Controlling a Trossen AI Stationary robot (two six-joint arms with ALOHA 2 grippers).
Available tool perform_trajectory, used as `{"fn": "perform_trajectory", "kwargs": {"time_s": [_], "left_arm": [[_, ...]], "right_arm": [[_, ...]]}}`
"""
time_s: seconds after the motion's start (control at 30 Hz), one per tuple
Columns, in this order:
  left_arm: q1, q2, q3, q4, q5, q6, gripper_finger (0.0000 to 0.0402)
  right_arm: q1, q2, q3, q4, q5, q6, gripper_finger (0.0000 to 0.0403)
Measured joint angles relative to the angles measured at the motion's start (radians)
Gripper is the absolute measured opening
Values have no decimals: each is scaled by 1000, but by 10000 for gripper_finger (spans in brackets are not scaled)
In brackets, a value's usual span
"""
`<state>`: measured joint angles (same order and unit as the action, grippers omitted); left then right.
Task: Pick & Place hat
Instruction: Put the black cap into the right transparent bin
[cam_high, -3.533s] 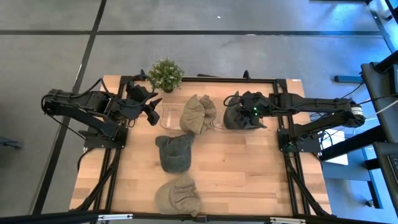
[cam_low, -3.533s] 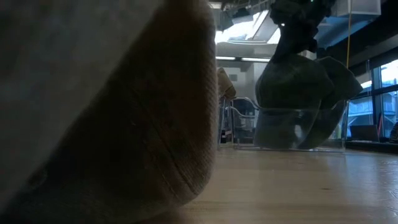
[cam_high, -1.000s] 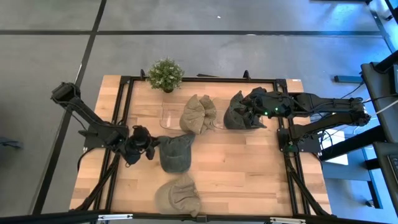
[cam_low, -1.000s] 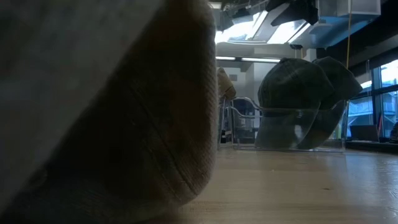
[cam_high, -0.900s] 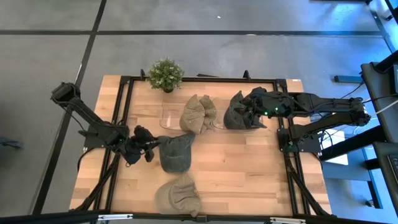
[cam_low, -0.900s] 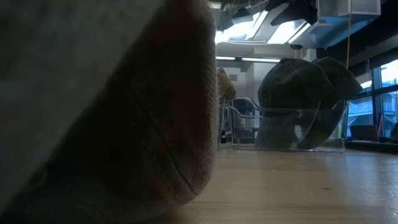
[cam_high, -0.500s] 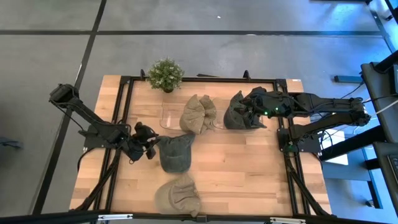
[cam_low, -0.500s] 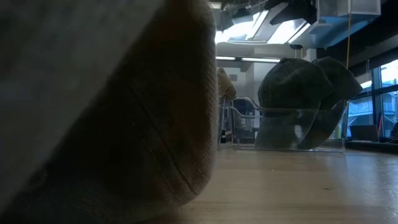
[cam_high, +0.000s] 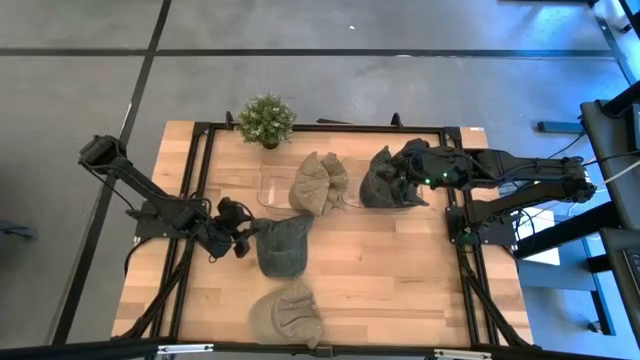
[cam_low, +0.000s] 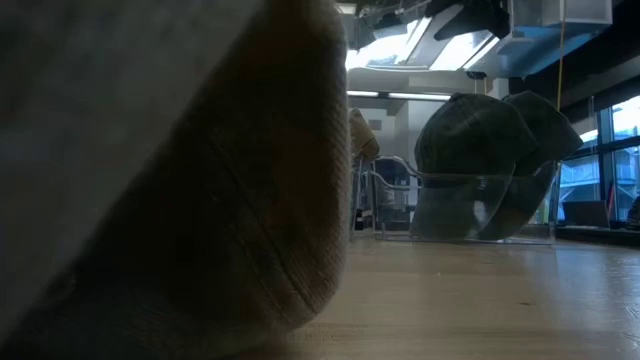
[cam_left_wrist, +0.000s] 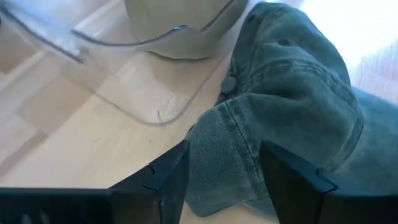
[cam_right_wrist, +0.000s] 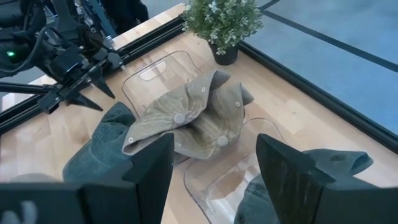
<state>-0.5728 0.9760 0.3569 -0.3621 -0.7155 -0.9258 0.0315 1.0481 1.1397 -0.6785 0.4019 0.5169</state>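
Note:
A grey-green hat (cam_high: 281, 246) lies flat on the middle of the table. My left gripper (cam_high: 240, 239) is low at its left edge and open. In the left wrist view its two fingers stand on either side of that edge (cam_left_wrist: 217, 165). A tan hat (cam_high: 318, 182) sits in a clear bin (cam_high: 268, 188) at the far middle. A dark green hat (cam_high: 380, 188) rests in the bin to its right. My right gripper (cam_high: 396, 180) hangs open just above that hat. Another tan hat (cam_high: 287, 313) lies at the near edge.
A small potted plant (cam_high: 267, 120) stands at the far edge, behind the bins. The near tan hat (cam_low: 170, 180) fills the left half of the low view. A black frame (cam_high: 330, 127) runs around the table. Bare wood (cam_high: 390, 270) lies right of the grey-green hat.
My left gripper has come down and moved toward the table's near edge, closer to the left edge of the grey-green hat. The hats have stayed where they were, but my right gripper has risen.

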Motion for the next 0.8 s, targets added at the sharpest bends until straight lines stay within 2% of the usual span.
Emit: {"fn": "perform_trajectory", "kwargs": {"time_s": [0.17,0.43,0.63,0.8], "left_arm": [[0,4,0,5,9,-110,202],[0,66,0,12,-17,-59,195],[0,147,1,78,-21,-56,194],[1,218,1,77,-5,-108,193]], "right_arm": [[0,0,0,0,10,-1,228],[-2,0,0,0,25,-2,228],[-2,0,0,0,25,-2,228],[-2,10,0,1,25,-2,228]]}}
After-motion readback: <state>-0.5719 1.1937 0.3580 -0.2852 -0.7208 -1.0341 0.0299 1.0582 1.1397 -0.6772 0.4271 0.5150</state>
